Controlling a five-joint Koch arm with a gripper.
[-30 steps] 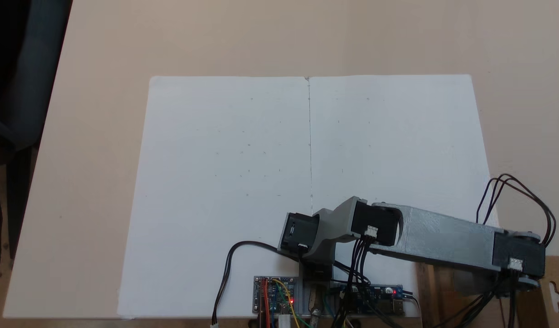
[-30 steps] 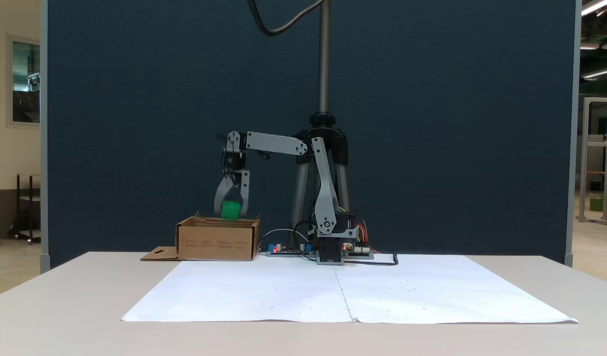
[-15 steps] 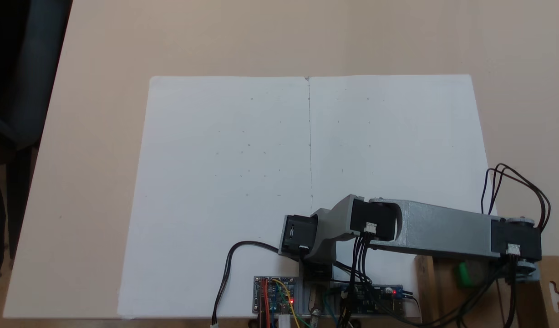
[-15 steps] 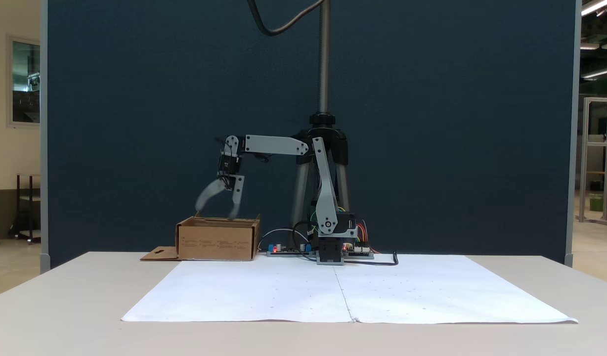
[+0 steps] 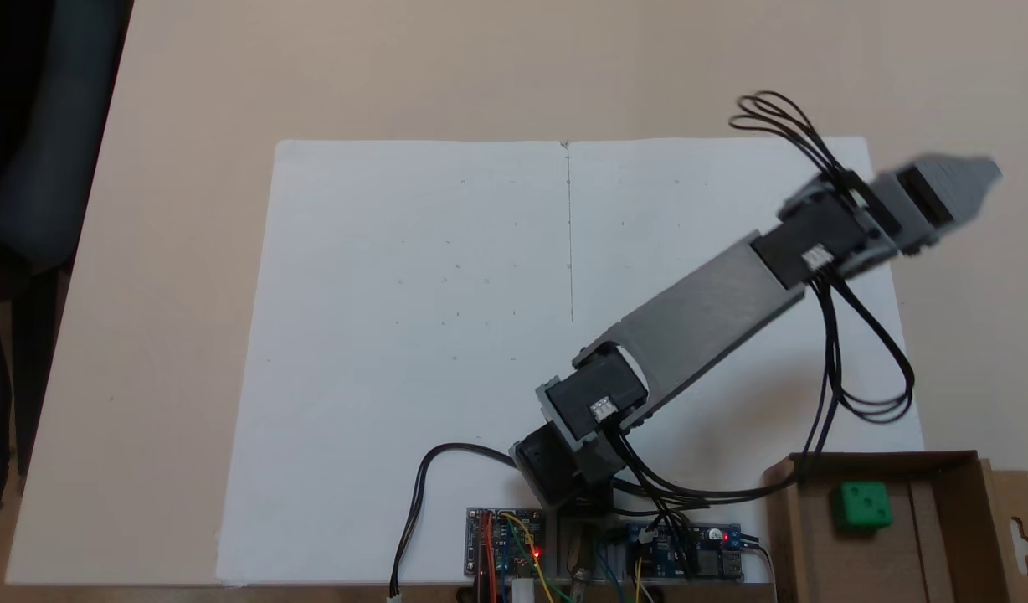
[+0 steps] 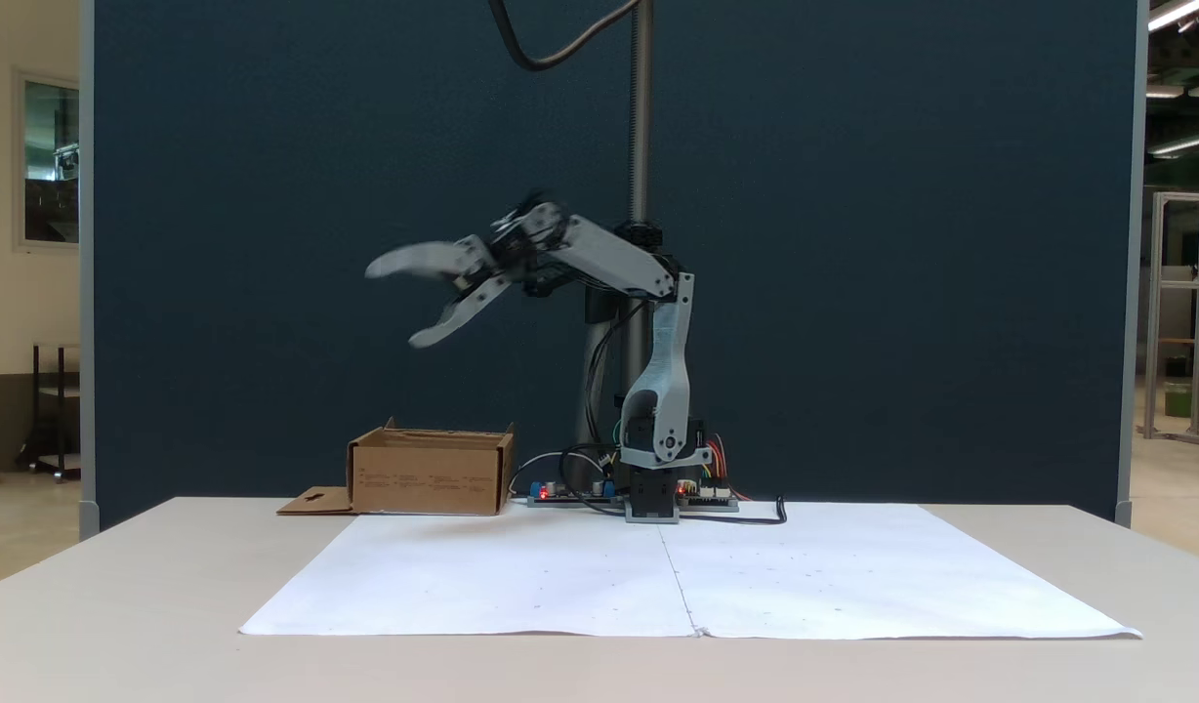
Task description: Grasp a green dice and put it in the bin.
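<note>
The green dice (image 5: 859, 505) lies inside the bin (image 5: 882, 460), a shallow brown cardboard box at the lower right of a fixed view, free of the gripper. In the other fixed view the bin (image 6: 429, 475) stands left of the arm's base and its walls hide the dice. My gripper (image 6: 392, 307) hangs high above the table, away from the box, open, its two fingers spread wide with nothing between them. From above, the gripper (image 5: 979, 177) is blurred, far from the bin, past the paper's upper right corner.
Two white paper sheets (image 5: 480, 335) cover the middle of the beige table. Controller boards (image 5: 504, 543) and loose cables (image 5: 866, 368) sit by the arm's base. The bin's flap (image 5: 1016, 528) with a hang-hole sticks out sideways. A tripod pole (image 6: 640, 117) and a dark blue partition stand behind.
The gripper, shut on the dice above the bin, opened and the dice dropped into the box. The arm then swung away from the bin and rose, still open.
</note>
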